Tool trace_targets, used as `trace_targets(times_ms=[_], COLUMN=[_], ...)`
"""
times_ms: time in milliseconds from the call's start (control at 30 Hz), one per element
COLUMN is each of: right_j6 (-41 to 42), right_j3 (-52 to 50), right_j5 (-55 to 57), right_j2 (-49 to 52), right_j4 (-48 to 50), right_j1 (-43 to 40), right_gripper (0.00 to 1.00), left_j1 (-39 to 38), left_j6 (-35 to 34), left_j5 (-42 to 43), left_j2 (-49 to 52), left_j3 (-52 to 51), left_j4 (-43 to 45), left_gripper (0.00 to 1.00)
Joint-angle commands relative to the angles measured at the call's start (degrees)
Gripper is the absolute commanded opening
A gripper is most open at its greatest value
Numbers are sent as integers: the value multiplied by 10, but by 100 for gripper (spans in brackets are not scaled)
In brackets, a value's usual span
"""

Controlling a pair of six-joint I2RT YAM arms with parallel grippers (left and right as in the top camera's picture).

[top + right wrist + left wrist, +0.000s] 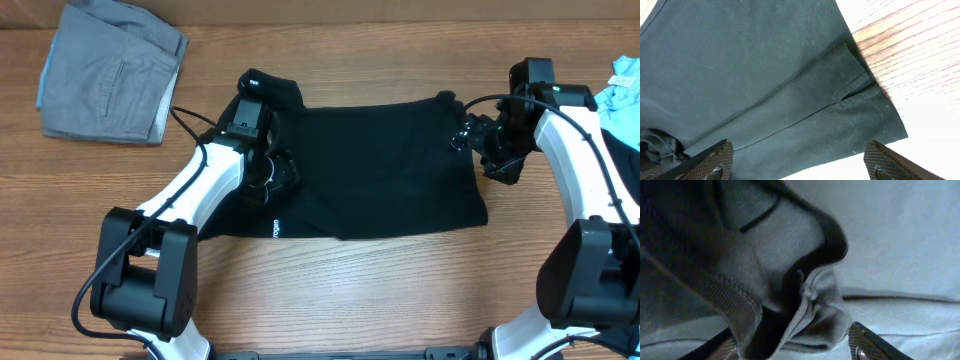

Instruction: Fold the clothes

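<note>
The black shirt lies spread flat across the middle of the wooden table, with a small white logo print near its front left edge. My left gripper is down on the shirt's left side. In the left wrist view its fingers stand apart around a bunched fold of the shirt. My right gripper hovers over the shirt's right side. The right wrist view has it open and holding nothing, above a hemmed edge of the shirt.
A folded grey garment lies at the back left. Light blue fabric and something dark beneath it sit at the right edge. Bare wooden table runs along the front.
</note>
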Motion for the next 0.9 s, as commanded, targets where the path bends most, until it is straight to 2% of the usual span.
trace_targets(times_ms=[0, 33, 67, 200, 233, 267, 500, 567, 633, 667, 700, 733, 867], right_j6=[-4, -4, -4, -4, -4, -4, -4, -4, -4, -4, -4, -4, -4], right_j3=[10, 10, 10, 10, 10, 10, 10, 10, 10, 10, 10, 10, 10], right_j5=[10, 10, 10, 19, 19, 19, 19, 19, 19, 19, 19, 19, 18], right_j2=[-10, -10, -10, -10, -10, -10, -10, -10, -10, -10, -10, -10, -10], right_j4=[1, 1, 1, 2, 2, 2, 4, 4, 4, 4, 4, 3, 9], right_j1=[0, 0, 0, 0, 0, 0, 0, 0, 0, 0, 0, 0, 0], right_gripper=[87, 87, 87, 87, 87, 87, 87, 87, 87, 87, 87, 87, 87], left_j1=[4, 4, 4, 4, 4, 4, 4, 4, 4, 4, 4, 4, 4], left_j6=[-8, -9, -15, -19, -19, -19, -23, -22, -22, -22, -8, 9, 50], left_j5=[5, -1, -10, -23, -26, -35, -83, -85, -102, -112, -115, -115, -115], left_j2=[5, 5, 5, 5, 5, 6, 24, 27, 28, 28, 28, 28, 27], left_j3=[7, 7, 7, 7, 7, 7, 7, 7, 7, 7, 7, 8, 16], left_j4=[5, 6, 6, 19, 24, 32, 128, 153, 180, 189, 200, 205, 187], left_gripper=[51, 40, 34, 24, 18, 5, 4, 8, 20, 40, 79, 100, 100])
